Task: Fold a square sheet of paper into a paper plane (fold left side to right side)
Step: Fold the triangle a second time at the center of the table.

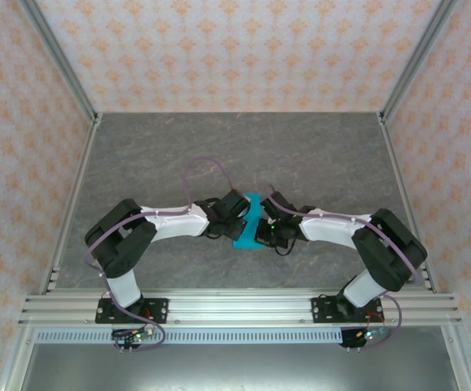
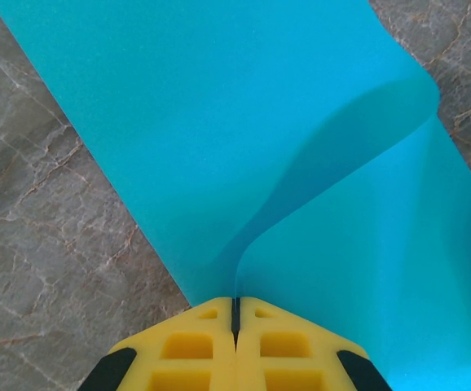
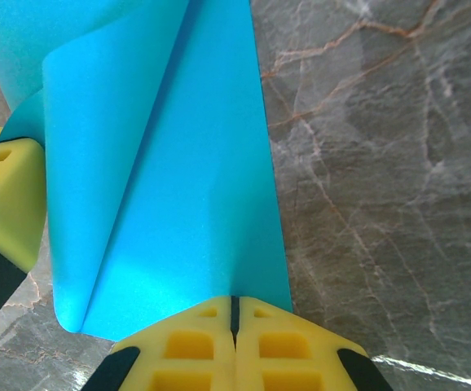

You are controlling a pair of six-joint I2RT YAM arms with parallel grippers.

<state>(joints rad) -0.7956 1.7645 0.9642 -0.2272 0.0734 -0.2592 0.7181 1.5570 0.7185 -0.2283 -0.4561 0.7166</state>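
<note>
The square sheet of paper (image 1: 253, 205) is bright cyan and lies mid-table between the two wrists, bent over on itself in a loose curl (image 2: 358, 122) with no sharp crease. My left gripper (image 2: 235, 303) is shut, and a raised edge of the sheet runs straight into the slit between its yellow fingers. It sits at the sheet's left side (image 1: 239, 213). My right gripper (image 3: 235, 300) is shut on the sheet's near edge, at its right side (image 1: 261, 234). A left fingertip (image 3: 7, 191) shows beside the curl (image 3: 81, 163). The paper plane is out of view.
Grey marbled tabletop (image 1: 178, 155) surrounds the sheet. Aluminium frame rails (image 1: 64, 212) run along both sides and the near edge. Patterned walls enclose the back and sides. A purple cable (image 1: 207, 167) loops above the left wrist.
</note>
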